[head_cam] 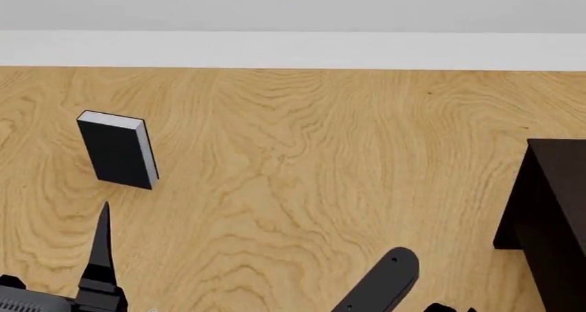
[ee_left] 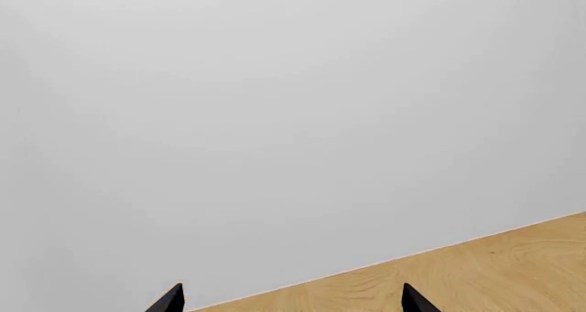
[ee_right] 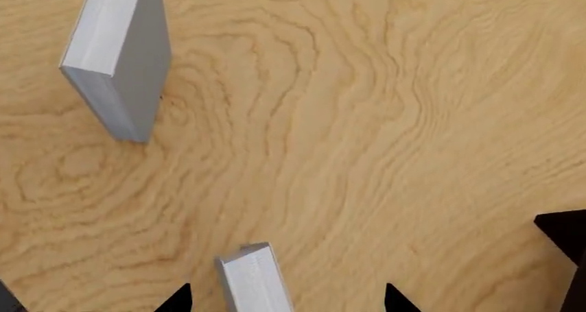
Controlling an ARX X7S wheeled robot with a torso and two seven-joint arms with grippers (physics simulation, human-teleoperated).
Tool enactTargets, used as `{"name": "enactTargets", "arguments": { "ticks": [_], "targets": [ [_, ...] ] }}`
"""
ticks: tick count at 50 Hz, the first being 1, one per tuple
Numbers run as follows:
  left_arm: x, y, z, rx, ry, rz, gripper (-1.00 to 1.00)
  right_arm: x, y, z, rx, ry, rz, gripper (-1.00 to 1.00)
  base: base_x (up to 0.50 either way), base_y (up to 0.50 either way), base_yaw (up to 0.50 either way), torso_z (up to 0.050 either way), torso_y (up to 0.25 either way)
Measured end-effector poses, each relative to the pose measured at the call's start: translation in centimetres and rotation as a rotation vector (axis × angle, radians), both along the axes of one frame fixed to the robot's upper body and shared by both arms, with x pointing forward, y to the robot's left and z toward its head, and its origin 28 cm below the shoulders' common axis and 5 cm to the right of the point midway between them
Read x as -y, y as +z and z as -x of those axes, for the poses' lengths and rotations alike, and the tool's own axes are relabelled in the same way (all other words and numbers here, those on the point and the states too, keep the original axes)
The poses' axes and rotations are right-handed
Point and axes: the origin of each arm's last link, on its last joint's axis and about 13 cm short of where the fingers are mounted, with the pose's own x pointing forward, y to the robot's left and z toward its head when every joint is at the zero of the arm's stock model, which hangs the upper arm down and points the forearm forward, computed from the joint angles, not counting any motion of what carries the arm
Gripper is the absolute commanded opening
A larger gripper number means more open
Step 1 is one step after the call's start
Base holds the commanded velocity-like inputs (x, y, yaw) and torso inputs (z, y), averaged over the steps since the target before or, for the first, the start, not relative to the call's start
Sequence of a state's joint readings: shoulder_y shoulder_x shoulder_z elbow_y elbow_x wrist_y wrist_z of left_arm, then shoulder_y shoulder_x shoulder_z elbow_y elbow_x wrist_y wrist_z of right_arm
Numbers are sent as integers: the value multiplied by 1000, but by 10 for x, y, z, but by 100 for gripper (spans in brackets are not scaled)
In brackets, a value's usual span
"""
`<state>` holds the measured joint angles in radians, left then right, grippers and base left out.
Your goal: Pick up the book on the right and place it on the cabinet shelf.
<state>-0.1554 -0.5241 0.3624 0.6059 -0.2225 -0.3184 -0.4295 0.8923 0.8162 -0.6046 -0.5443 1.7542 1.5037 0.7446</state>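
Right gripper (ee_right: 284,298) spread around the grey book (ee_right: 249,274), not yet closed.

Close to the worktop's (head_cam: 320,154) near edge, the book stands upright between the parted fingertips, off-centre towards one. Closing now would likely shove and topple it before the other pad meets. The left gripper (ee_left: 293,302) is also spread and holds nothing. Farther out, the black book (head_cam: 117,151) stands by the left edge, and the cabinet (head_cam: 549,216) sits at the right edge.

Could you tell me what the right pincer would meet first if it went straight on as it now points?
Probably the book standing between the right pincer tips, just ahead; depth is hard to judge.
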Motion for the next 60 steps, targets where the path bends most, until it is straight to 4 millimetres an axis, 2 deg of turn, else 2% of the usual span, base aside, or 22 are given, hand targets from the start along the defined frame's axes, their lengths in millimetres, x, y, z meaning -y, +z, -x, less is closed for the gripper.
{"name": "enactTargets", "arguments": {
  "ticks": [30, 60],
  "targets": [
    [0, 0, 0, -1, -2, -2, 100, -5, -38, -6, -134, 18, 114, 100, 0, 0, 0, 0, 0],
    [-1, -1, 1, -3, -2, -1, 100, -6, -51, -17, -167, 0, 157, 100, 0, 0, 0, 0, 0]
  ]
}}
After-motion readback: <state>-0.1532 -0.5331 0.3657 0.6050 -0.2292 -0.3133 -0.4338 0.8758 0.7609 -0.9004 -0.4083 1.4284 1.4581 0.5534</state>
